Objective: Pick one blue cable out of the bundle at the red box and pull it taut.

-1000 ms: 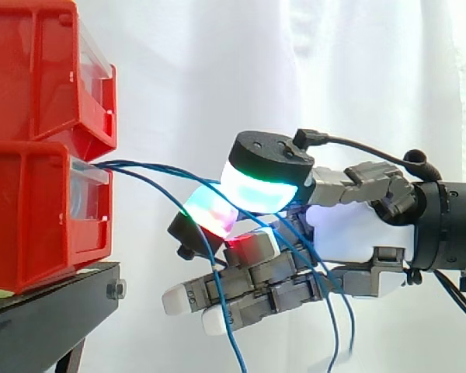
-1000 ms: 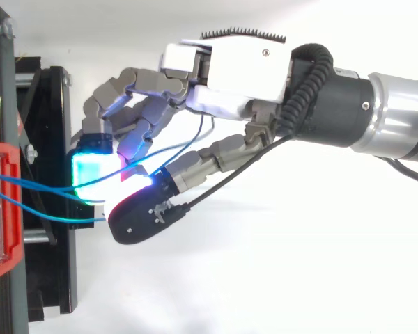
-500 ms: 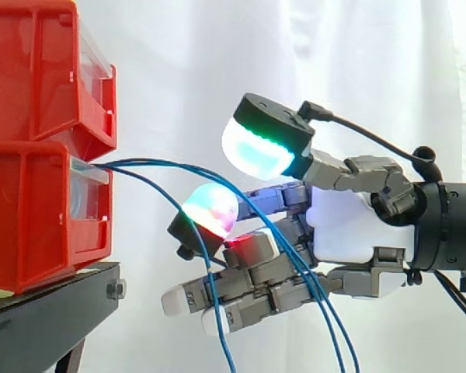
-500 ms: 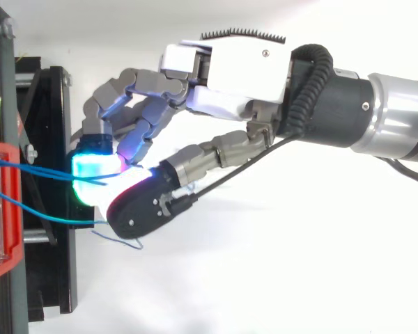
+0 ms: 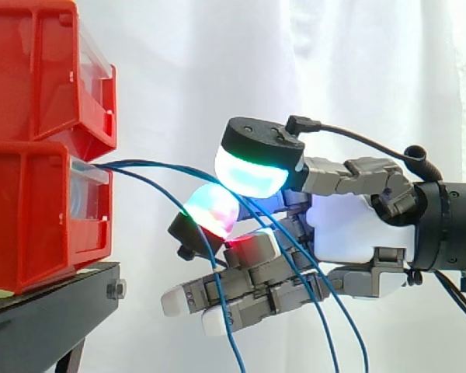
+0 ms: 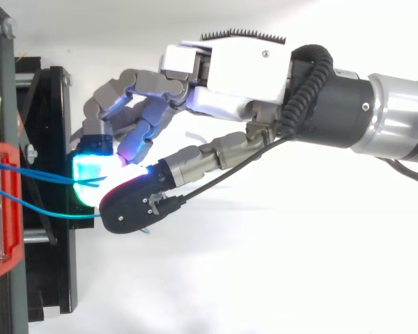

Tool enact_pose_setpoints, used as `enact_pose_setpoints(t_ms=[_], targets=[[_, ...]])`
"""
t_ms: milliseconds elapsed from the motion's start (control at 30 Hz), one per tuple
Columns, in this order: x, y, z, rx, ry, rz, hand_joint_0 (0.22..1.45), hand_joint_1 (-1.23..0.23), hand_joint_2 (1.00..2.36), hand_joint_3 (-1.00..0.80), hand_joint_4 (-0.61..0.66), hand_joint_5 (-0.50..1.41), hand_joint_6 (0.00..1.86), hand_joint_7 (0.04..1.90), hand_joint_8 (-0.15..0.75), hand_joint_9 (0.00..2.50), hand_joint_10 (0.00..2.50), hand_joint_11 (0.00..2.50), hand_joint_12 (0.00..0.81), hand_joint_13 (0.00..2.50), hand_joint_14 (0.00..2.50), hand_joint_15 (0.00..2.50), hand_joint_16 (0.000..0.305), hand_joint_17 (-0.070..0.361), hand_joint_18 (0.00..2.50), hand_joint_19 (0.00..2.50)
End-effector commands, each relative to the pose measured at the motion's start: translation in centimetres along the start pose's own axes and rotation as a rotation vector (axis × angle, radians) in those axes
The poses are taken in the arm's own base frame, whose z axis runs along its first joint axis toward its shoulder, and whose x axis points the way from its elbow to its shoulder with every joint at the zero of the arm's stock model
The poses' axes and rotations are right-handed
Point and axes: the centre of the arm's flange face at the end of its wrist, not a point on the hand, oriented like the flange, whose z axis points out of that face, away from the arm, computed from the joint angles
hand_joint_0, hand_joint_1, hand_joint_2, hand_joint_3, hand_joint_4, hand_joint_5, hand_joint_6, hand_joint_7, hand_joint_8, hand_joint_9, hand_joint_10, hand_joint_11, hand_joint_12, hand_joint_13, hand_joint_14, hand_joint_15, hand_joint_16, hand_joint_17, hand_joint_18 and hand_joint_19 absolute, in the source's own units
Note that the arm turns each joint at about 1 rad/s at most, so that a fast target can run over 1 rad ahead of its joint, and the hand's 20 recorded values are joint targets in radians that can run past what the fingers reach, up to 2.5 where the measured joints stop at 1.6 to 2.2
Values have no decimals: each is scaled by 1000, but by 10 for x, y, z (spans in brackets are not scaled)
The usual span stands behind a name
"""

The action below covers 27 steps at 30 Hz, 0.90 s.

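The blue cable that matters is the top strand of the blue cables coming out of the mouth of the lower red bin. It arcs away toward 3 o'clock in the side view, slips in between the glowing pads and then falls off toward 5 o'clock, hanging loose below the hand. A second strand sags out of the same bin and drops nearly straight to 6 o'clock in front of the lower fingers. What has just changed is the thumb. Half a second ago its pad stood lifted clear, and a second ago it sat low on the strand. Now the thumb pad has come back down until it looks to be just meeting the fingertip pad at its 7 o'clock, with the strand between them. I read that as a re-grip: the hand is closed on the blue cable again, though perhaps not yet as firmly as before. Nothing is taut, since every strand curves with slack and is thin, limp and easy to lose. The pull away from the bin is yet to come. Around this, the upper red bin sits stacked on the lower one, both on the black stand, before the white curtain.
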Motion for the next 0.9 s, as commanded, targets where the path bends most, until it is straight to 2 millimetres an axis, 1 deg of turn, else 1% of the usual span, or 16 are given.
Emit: enact_pose_setpoints(t_ms=[0, 100, 133, 167, 300, 400, 500, 533, 567, 600, 667, 733, 767, 833, 867], targets=[[0, 0, 0, -1, 0, 1, 683, -846, 1011, -338, 79, -167, 930, 938, 384, 1095, 3, 1435, 452, 496, 6, 158, 57, 127, 478, 292], [1, 0, 0, -1, 1, 1, 709, -865, 1008, -388, 52, -171, 929, 920, 377, 1122, 2, 1481, 455, 504, 7, 163, 57, 128, 482, 274], [1, 1, 0, -2, 1, 2, 737, -915, 1003, -455, 51, -174, 930, 927, 369, 1103, 2, 1497, 458, 508, 7, 158, 57, 128, 488, 247], [1, 0, 0, -1, 1, 1, 751, -935, 1000, -500, 68, -177, 932, 931, 367, 1084, 3, 1492, 463, 511, 8, 154, 57, 128, 491, 237], [2, 0, 0, 1, 3, 1, 761, -965, 1000, -500, 108, -180, 931, 913, 379, 1060, 4, 1465, 468, 510, 6, 130, 57, 129, 505, 213], [1, 0, 0, 1, 1, 1, 733, -981, 1000, -500, 130, -180, 929, 904, 384, 1039, 5, 1445, 470, 494, 5, 109, 57, 129, 502, 202], [2, 0, 0, -1, 3, 2, 645, -989, 1000, -500, 137, -180, 928, 905, 389, 1034, 4, 1454, 468, 471, 4, 97, 57, 129, 492, 227], [2, 0, 0, 1, 3, 1, 581, -965, 1000, -500, 146, -180, 927, 903, 397, 1029, 4, 1447, 468, 461, 4, 91, 58, 130, 489, 244], [2, 0, 0, 1, 3, 1, 515, -902, 1000, -500, 164, -176, 927, 880, 417, 1044, 1, 1433, 480, 457, 4, 92, 61, 137, 484, 261], [3, 2, 0, -2, 4, 2, 489, -880, 1000, -500, 175, -172, 923, 888, 427, 1049, 1, 1433, 486, 453, 4, 89, 62, 141, 492, 274], [3, 0, 0, 1, 5, 1, 449, -697, 1000, -500, 180, -155, 914, 888, 460, 1108, 0, 1386, 498, 456, 4, 90, 66, 148, 495, 303], [3, 0, 0, -1, 4, 2, 458, -597, 1000, -500, 174, -149, 907, 915, 457, 1126, 1, 1373, 491, 452, 4, 88, 65, 146, 477, 316], [2, 1, 0, -2, 3, 2, 490, -533, 1000, -500, 163, -147, 903, 930, 441, 1130, 4, 1370, 476, 442, 4, 98, 62, 139, 452, 335], [1, 0, 0, -1, 3, 1, 536, -509, 1000, -500, 157, -143, 898, 976, 419, 1120, 7, 1369, 456, 431, 5, 107, 58, 131, 424, 353], [1, 0, 0, 1, 1, 1, 577, -525, 1003, -452, 151, -141, 900, 995, 404, 1122, 7, 1370, 444, 429, 5, 103, 56, 126, 412, 350]])
